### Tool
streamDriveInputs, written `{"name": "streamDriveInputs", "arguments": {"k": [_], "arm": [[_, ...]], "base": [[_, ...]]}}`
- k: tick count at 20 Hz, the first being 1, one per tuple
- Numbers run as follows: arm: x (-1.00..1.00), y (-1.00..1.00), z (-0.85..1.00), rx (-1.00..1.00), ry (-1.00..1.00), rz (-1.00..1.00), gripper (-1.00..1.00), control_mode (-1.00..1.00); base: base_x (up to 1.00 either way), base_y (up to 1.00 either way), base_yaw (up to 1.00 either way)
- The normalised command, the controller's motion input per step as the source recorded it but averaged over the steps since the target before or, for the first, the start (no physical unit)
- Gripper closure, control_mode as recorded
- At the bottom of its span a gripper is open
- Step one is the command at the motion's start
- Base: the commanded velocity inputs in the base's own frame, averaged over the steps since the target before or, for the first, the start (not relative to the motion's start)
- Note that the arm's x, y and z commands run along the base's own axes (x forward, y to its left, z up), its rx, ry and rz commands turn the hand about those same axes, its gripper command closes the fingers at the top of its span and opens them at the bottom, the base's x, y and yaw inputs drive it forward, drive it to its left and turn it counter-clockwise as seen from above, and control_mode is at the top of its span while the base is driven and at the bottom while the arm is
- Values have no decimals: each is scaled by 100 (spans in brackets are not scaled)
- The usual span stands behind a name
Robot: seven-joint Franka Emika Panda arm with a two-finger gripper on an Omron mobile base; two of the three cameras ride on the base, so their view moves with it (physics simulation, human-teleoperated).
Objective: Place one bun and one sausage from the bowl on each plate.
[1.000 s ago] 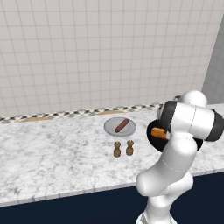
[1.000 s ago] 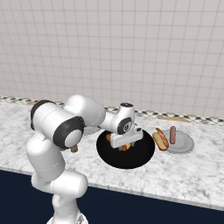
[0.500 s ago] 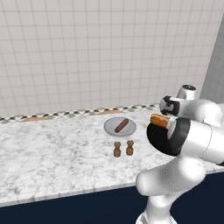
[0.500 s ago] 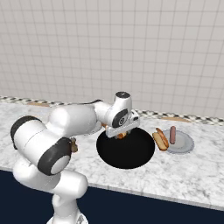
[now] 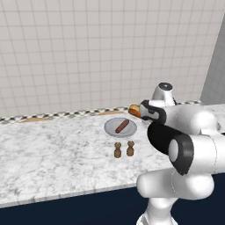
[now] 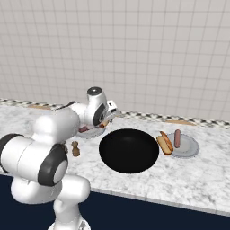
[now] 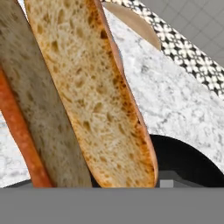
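The gripper (image 6: 106, 120) is clamped on a bun (image 7: 94, 96), carried in the air over the marble counter (image 5: 52, 154) beside the near plate (image 5: 110, 127) that holds a sausage (image 5: 122, 126). In the hand view the bun sits right before the camera, the black bowl (image 6: 129, 150) behind it.

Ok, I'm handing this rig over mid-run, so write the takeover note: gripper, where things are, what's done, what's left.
Gripper: holds a bun, carried above the counter near the left plate.
Left plate: one sausage, no bun yet.
Right plate: bun and sausage both on it.
Bowl: looks empty.
Done: right plate complete; left plate has its sausage.
Left: set the held bun on the left plate and release.
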Motion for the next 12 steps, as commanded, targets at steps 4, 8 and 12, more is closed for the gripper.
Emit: {"name": "streamDriveInputs", "arguments": {"k": [4, 8, 12], "arm": [[93, 99, 6, 0, 13, -22, 100, -100], [17, 66, -17, 10, 11, -26, 100, -100], [10, 39, -36, 14, 10, -28, 100, -100]], "base": [[0, 0, 0], [0, 0, 0], [0, 0, 0]]}}
